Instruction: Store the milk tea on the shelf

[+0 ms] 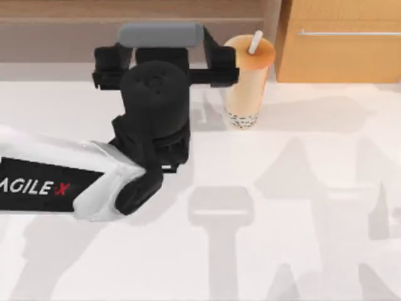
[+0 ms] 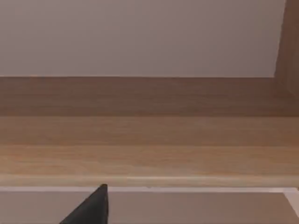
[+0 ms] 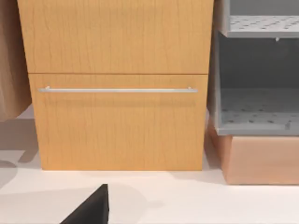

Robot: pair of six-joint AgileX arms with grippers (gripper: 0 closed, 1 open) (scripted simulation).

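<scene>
The milk tea (image 1: 247,81) stands upright on the white table, just in front of the shelf (image 1: 69,25) near its upright side panel. It is a tall clear cup of tan drink with dark pearls at its base, an orange top and a white straw. My left gripper (image 1: 164,55) is open and faces the shelf. The cup stands just outside its right-hand finger, not between the fingers. In the left wrist view one dark fingertip (image 2: 93,207) shows below the long boards of the shelf (image 2: 149,130). My right gripper (image 3: 91,207) is parked facing the cabinet.
An orange-wood cabinet front (image 1: 341,44) with a thin silver bar handle (image 3: 117,90) stands right of the shelf. A grey perforated rack (image 3: 257,107) on a wooden base is beside it. The white table (image 1: 282,219) stretches out in front.
</scene>
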